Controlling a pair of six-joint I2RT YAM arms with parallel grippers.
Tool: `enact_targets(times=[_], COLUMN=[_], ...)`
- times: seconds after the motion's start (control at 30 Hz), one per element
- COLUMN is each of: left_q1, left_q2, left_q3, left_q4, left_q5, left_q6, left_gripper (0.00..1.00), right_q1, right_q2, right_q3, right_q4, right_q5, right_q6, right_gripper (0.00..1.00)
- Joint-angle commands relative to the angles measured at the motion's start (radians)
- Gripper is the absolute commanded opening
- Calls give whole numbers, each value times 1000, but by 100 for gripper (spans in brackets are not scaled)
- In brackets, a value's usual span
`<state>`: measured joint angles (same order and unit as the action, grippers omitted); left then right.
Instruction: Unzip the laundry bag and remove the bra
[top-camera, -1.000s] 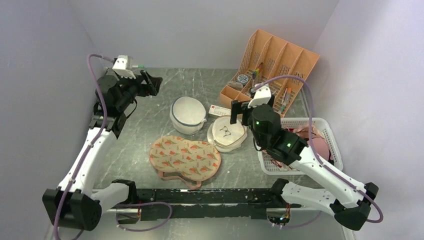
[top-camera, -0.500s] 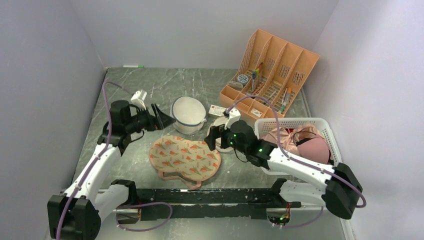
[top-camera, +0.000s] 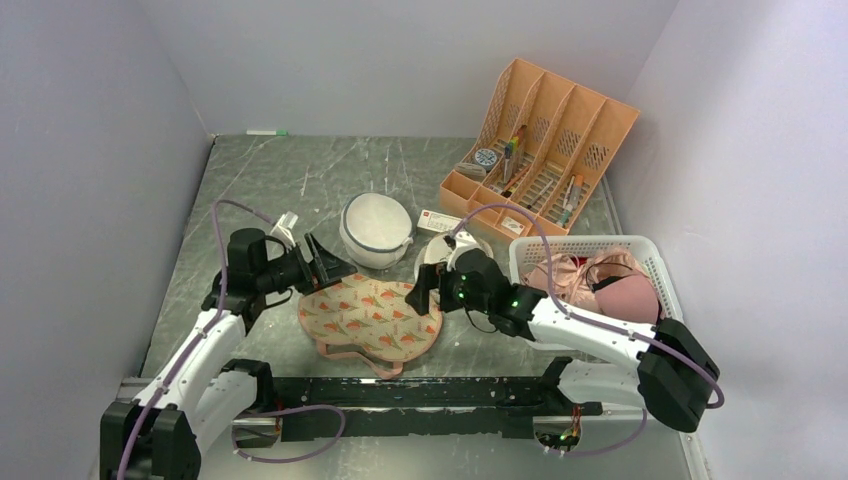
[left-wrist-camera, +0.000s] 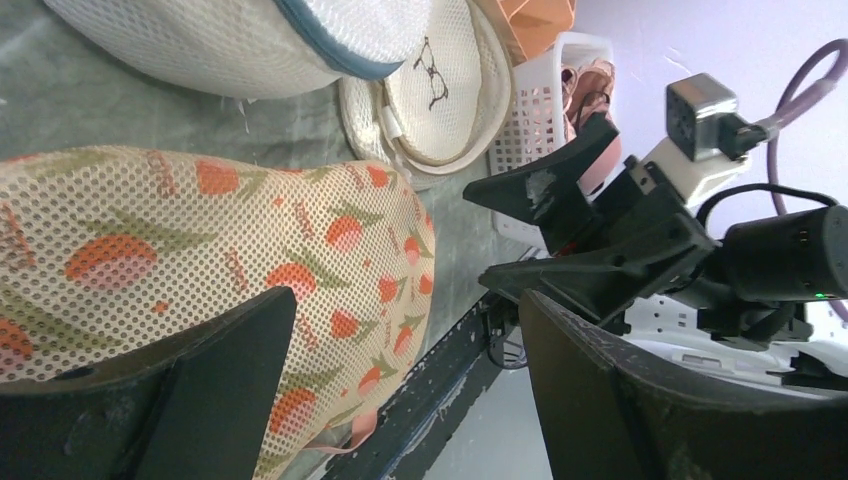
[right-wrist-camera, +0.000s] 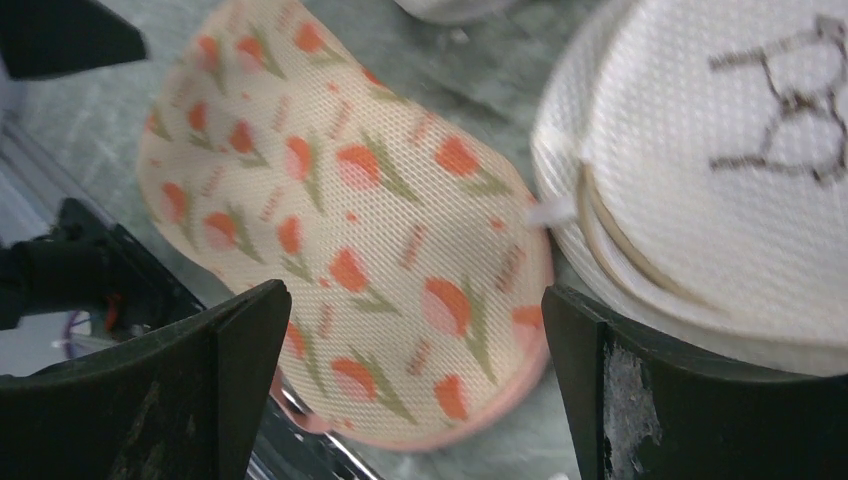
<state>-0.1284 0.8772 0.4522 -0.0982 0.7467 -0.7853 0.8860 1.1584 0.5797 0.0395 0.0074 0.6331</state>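
The laundry bag lies flat and closed near the table's front edge: beige mesh, orange-red print, pink edging. It also shows in the left wrist view and the right wrist view. My left gripper is open and empty, low over the bag's left end. My right gripper is open and empty at the bag's right end; the bag's right end lies between its jaws in the right wrist view. The black bra is hidden from view.
A white dome mesh bag with blue trim sits behind the laundry bag. A round cream bag with a glasses drawing lies under the right arm. A white basket holding pink garments stands at right. An orange organiser stands at the back.
Both arms have swung down and inward from raised poses. The left gripper came down to the bag's left end, the right gripper to its right end. The bag has not moved.
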Motion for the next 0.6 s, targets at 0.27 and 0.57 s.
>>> enact_targets(times=[0.27, 0.57], left_q1=[-63, -96], left_q2=[58, 82], left_q3=[-119, 52], left_q4=[239, -149], left_q5=[18, -276], left_q6=[-143, 8], left_gripper=[94, 94], right_q1=[5, 102], right_q2=[-55, 218], right_q3=[-194, -36], right_q4=[71, 351], right_q5=[-94, -270], right_q6=[122, 134], right_gripper=[100, 100])
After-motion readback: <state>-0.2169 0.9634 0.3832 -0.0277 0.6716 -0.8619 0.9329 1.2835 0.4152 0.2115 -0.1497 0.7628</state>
